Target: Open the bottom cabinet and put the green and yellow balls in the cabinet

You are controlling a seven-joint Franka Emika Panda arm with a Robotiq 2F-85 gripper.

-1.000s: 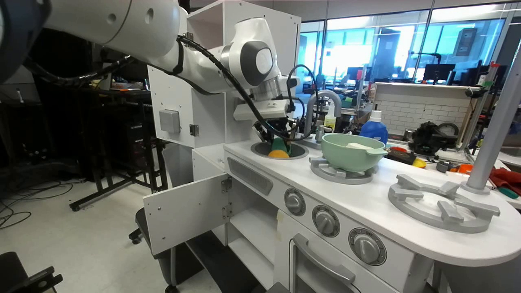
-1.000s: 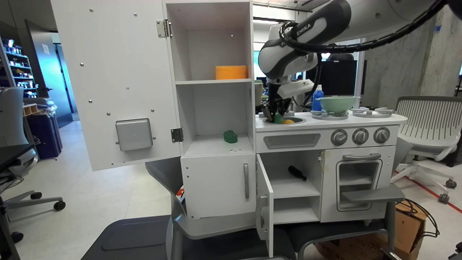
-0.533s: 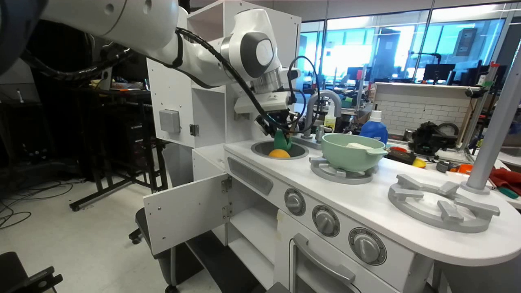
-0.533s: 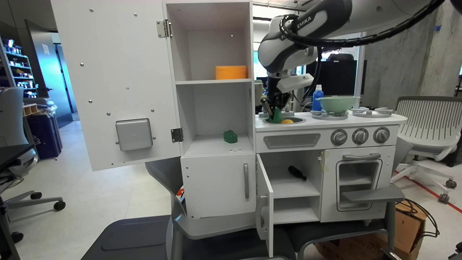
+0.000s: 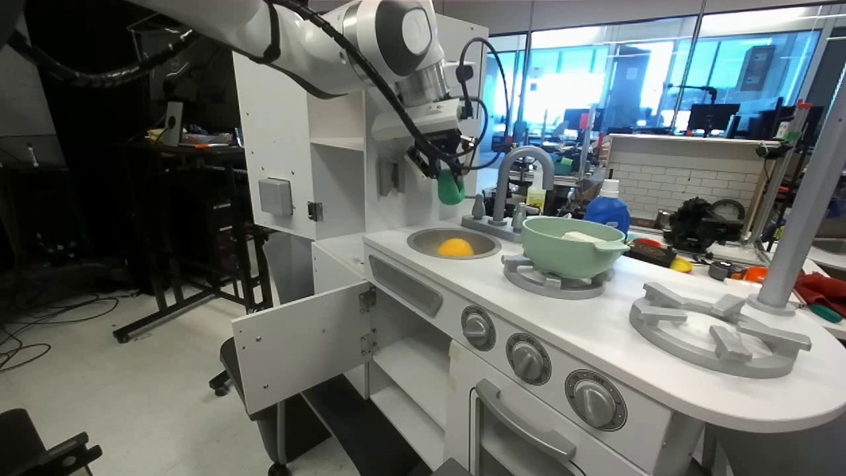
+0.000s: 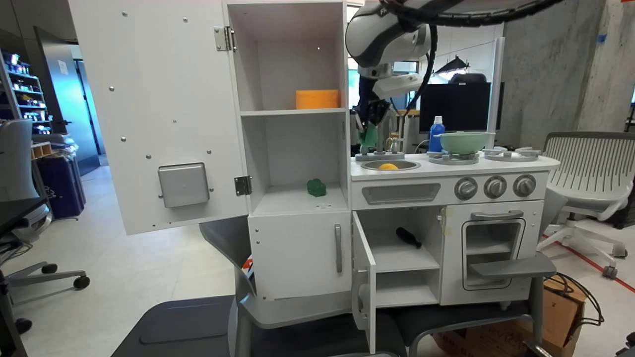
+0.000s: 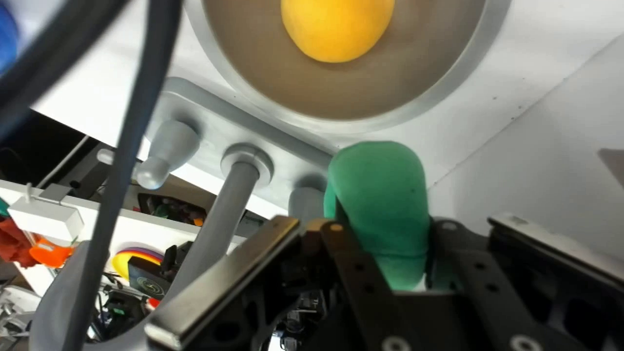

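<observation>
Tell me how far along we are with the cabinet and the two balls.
Looks done: the under-sink door stands open, if that cabinet is the one meant; the low door beside it is shut. In hand: the gripper holds the green ball clear of the sink. Left: placing it, then fetching the yellow ball, which lies in the sink.

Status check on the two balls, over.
Gripper holding green ball aloft. Yellow ball in sink. Under-sink cabinet open; elongated black object on upper shelf may obstruct.
</observation>
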